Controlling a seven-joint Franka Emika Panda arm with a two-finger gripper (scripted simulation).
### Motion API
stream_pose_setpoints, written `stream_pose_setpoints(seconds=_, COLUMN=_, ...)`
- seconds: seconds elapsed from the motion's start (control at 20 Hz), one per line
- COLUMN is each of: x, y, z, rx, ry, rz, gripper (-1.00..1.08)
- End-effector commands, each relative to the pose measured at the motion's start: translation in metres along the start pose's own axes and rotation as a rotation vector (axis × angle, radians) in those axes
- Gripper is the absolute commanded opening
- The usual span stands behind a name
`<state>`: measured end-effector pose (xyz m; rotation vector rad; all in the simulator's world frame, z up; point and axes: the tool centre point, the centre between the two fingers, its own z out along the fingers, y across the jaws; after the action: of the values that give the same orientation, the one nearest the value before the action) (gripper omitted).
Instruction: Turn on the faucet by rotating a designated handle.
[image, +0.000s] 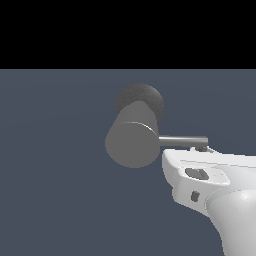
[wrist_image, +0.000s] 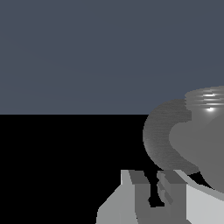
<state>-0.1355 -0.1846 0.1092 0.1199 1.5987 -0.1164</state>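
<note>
The faucet (image: 132, 142) is a thick matte grey cylinder with its flat round end facing the exterior camera and a darker rounded base (image: 142, 97) behind it. The handle (image: 182, 140), a thin shiny rod, sticks out level toward the exterior view's right. My gripper (image: 201, 148) sits just under the rod's outer tip, touching or almost touching it, on the white hand (image: 200, 175). In the wrist view the fingers (wrist_image: 139, 192) stand close together with only a thin gap and nothing between them. The faucet's grey body (wrist_image: 168, 140) looms just beyond them.
A flat dark blue-grey floor (image: 55, 175) surrounds the faucet. My white arm (image: 235, 220) fills the lower corner on the exterior view's right.
</note>
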Motion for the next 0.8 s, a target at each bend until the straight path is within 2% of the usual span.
stream_pose_setpoints(seconds=0.0, x=-0.025, y=0.009, z=0.000, rx=-0.014, ry=-0.032, rz=0.003, gripper=-1.00)
stream_pose_setpoints(seconds=0.1, x=-0.028, y=0.008, z=0.000, rx=-0.014, ry=-0.032, rz=0.003, gripper=-1.00)
stream_pose_setpoints(seconds=0.15, x=-0.004, y=-0.002, z=0.000, rx=0.001, ry=0.007, rz=0.000, gripper=-1.00)
stream_pose_setpoints(seconds=0.75, x=-0.049, y=0.013, z=-0.001, rx=-0.006, ry=-0.012, rz=0.001, gripper=-1.00)
